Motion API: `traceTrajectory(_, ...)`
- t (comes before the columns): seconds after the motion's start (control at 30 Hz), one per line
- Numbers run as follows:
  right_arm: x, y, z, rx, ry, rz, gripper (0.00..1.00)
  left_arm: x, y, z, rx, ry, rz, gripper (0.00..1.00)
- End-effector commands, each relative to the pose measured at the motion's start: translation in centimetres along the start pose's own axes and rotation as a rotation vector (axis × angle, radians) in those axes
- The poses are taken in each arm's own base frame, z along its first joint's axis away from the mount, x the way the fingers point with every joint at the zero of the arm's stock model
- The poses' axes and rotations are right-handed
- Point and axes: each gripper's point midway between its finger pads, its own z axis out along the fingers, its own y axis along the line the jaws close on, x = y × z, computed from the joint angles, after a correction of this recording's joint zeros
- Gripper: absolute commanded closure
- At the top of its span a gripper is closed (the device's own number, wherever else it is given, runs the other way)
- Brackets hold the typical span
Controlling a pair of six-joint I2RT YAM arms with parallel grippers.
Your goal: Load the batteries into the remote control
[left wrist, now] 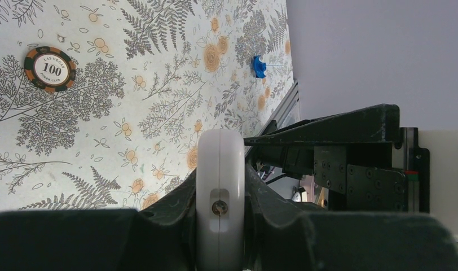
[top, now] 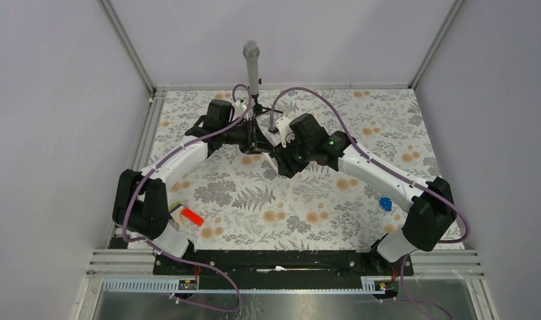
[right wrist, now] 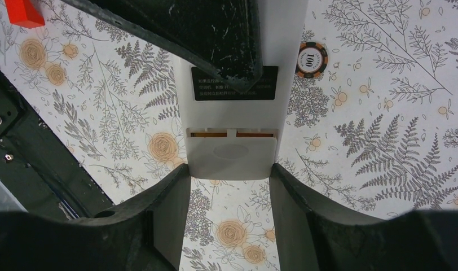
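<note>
My left gripper point(left wrist: 219, 186) is shut on the remote control point(left wrist: 219, 164), which it holds edge-on above the table; a small screw shows in the white edge. In the right wrist view the remote's white back point(right wrist: 283, 68) faces the camera, with a black label point(right wrist: 235, 90). The battery cover point(right wrist: 232, 158) sits slid a little open. The copper-orange ends of the two batteries point(right wrist: 207, 134) show in the gap. My right gripper point(right wrist: 230, 175) has its fingertips point(right wrist: 179, 183) pressed on both sides of the cover's end. Both grippers point(top: 264, 141) meet at the table's far middle.
A microphone stand point(top: 252, 63) rises just behind the grippers. A poker chip point(right wrist: 312, 59) lies on the floral cloth below the remote. A red block point(top: 192, 217) lies near the left arm's base. A small blue piece point(top: 386, 203) lies at the right.
</note>
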Motion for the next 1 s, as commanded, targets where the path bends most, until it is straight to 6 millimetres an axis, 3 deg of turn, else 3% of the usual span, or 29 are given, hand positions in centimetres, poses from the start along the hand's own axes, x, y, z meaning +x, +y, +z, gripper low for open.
traceTrajectory(0.0,-0.8,0.6,-0.1,-0.027,-0.008,0.004,0.53,-1.4,-4.0,-1.6,0.086,-0.062,0.107,1.00)
traceTrajectory(0.97,-2.0,-1.3,1.5,0.072,0.023,0.045,0.53,0.4,-5.3,-2.3,0.152,0.027,0.094,1.00)
